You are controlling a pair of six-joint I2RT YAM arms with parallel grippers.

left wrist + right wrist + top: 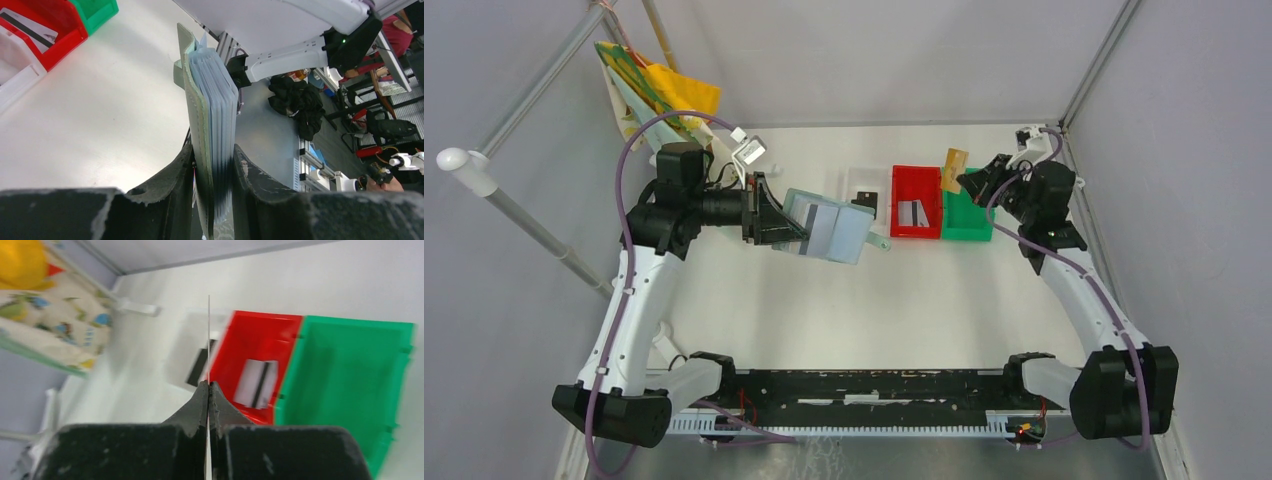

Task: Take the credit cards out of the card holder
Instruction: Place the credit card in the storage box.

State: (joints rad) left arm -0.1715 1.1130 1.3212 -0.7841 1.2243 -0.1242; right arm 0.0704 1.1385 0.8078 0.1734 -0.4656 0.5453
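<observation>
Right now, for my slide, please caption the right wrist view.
Right gripper shut on an edge-on credit card; a striped white card lies in the red bin beside the green bin.

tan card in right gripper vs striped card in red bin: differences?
The tan card is tan-gold; the striped card is silvery-white with a dark stripe. The tan card is pinched in the right gripper; the striped card lies in the red bin. Both are out of the card holder.

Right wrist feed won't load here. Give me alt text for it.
The right fingers are shut on a thin card seen edge-on. Behind it, a red bin holds a silvery striped card beside a green bin.
</observation>
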